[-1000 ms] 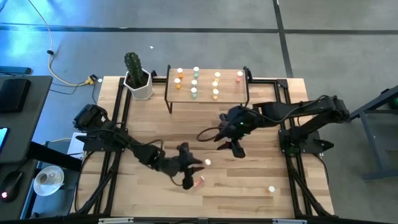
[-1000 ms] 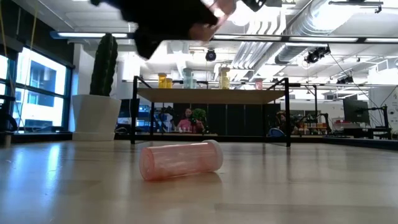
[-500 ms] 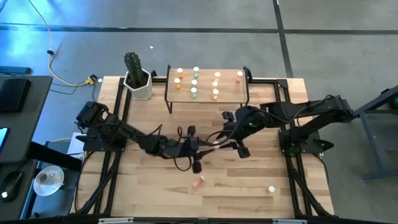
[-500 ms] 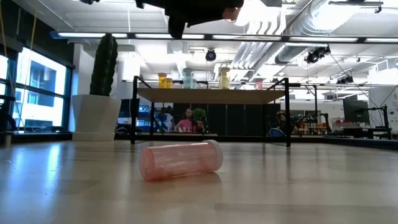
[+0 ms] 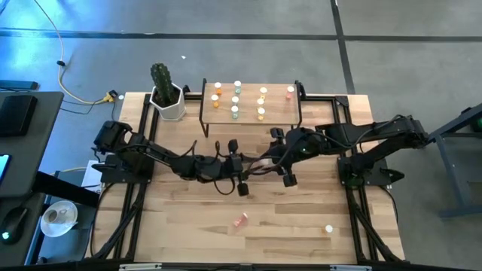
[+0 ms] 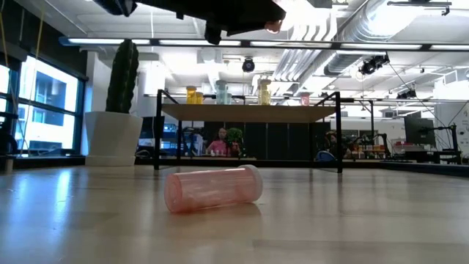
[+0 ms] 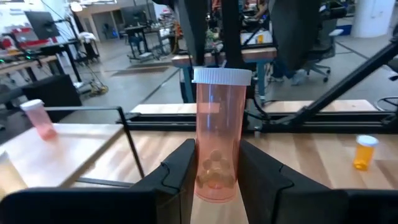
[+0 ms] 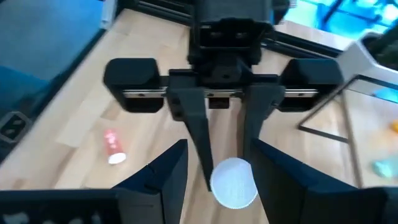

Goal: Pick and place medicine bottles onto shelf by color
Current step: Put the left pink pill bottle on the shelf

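- Now the left gripper (image 5: 241, 184) is over the middle of the table (image 5: 181, 226), its jaws clamped on a red-pink bottle (image 7: 217, 137). They grip the lower body and leave the white cap end clear.
- Facing it from close by is the right gripper (image 5: 288, 177), with its jaws set apart. In the right wrist view the held bottle's cap sits end-on between them, and a gap shows on at least one side, so I judge it not gripped.
- The bottle's long axis runs from the left jaws straight toward the right wrist, cap first. Any transfer would have the right jaws close across the cap end, square to that axis.
- The shelf (image 5: 279, 111) lies beyond both grippers at the table's far edge, and the right arm is nearer its pink end, where one pink bottle on the shelf (image 5: 290, 92) stands.
- Another pink bottle (image 5: 239, 220) lies on its side on the table, well apart from both grippers.
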